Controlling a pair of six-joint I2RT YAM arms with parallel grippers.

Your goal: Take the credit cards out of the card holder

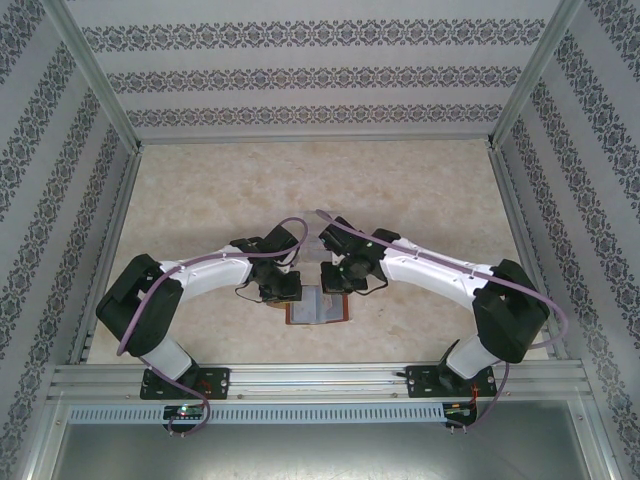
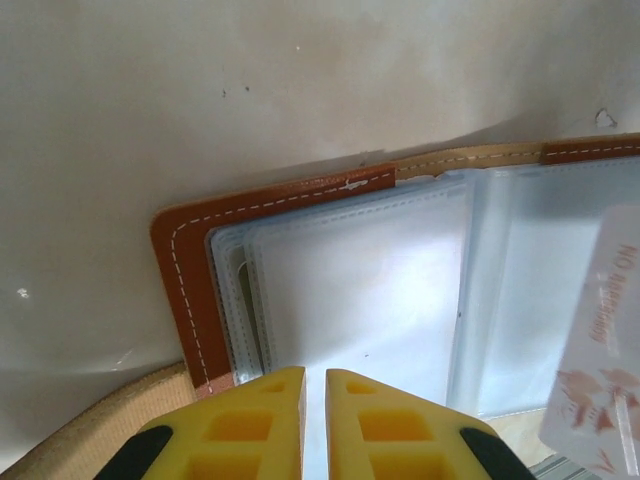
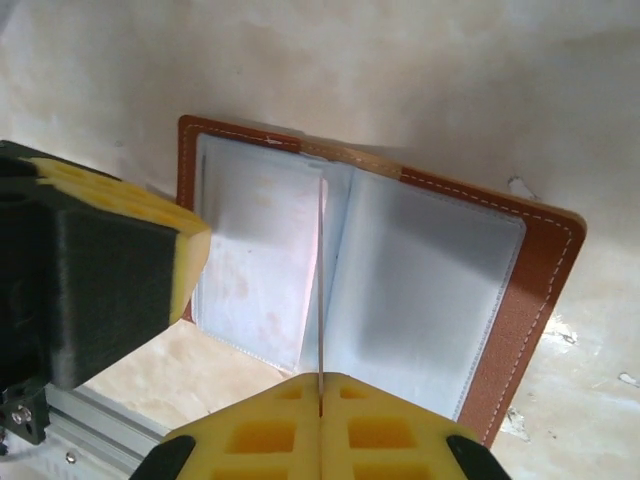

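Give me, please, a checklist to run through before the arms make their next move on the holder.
1. The holder lies open on the table: ok.
2. The right fingers are closed on a card: ok.
3. That card is fully clear of its sleeve: cannot tell.
4. The left fingers are pinning the holder down: cannot tell.
5. There is bare table on which to set the card: ok.
6. No other cards are left in the sleeves: cannot tell.
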